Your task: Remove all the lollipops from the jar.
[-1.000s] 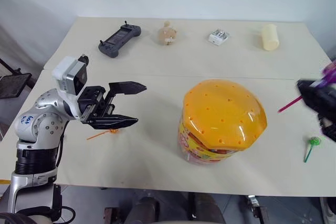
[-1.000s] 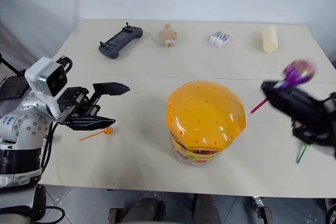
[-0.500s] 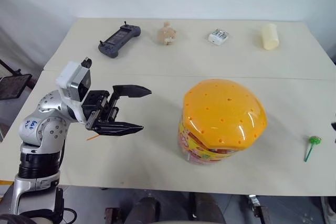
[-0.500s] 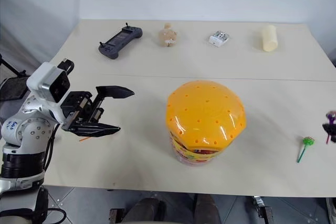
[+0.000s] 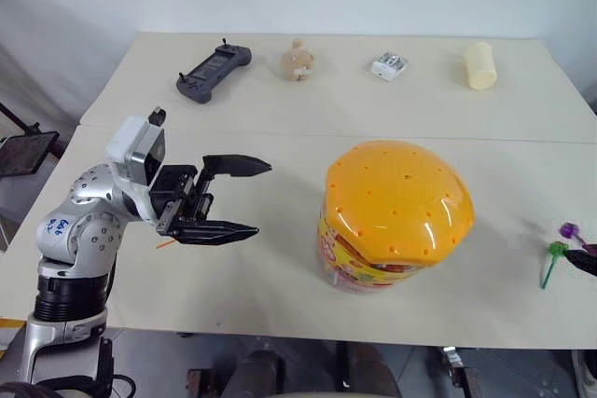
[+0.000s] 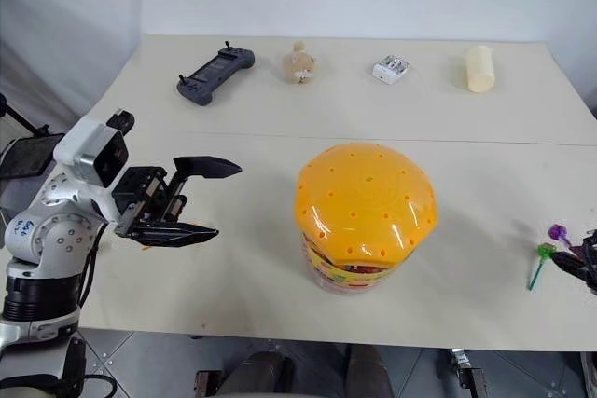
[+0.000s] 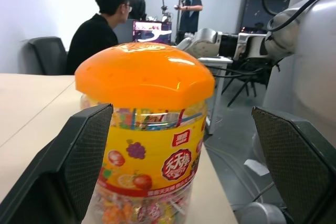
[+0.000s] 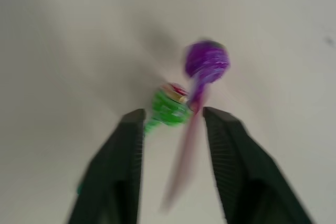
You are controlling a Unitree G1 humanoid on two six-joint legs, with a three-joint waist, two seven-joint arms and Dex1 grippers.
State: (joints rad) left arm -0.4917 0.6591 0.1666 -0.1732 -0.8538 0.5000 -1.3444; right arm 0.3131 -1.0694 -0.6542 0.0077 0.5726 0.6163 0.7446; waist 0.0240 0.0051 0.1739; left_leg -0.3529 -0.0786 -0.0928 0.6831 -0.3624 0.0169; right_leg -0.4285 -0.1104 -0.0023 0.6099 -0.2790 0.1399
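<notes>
1. Both eye views look from the head, forward and down over the table (image 5: 280, 118); they share the jar (image 5: 395, 214) near centre and the left gripper (image 5: 244, 198) at nine o'clock.
2. The left wrist view looks level along its fingers, close on the jar.
3. The right wrist view looks down, very close, on the purple lollipop (image 8: 207, 62) and green lollipop (image 8: 169, 108).

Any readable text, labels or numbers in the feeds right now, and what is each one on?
Jar label: red badges with white characters among fruit pictures; blurred, unreadable.
Left arm: a blue handwritten mark, too small to read.
Handheld controller, small white box and pale yellow cylinder: no legible text.
</notes>
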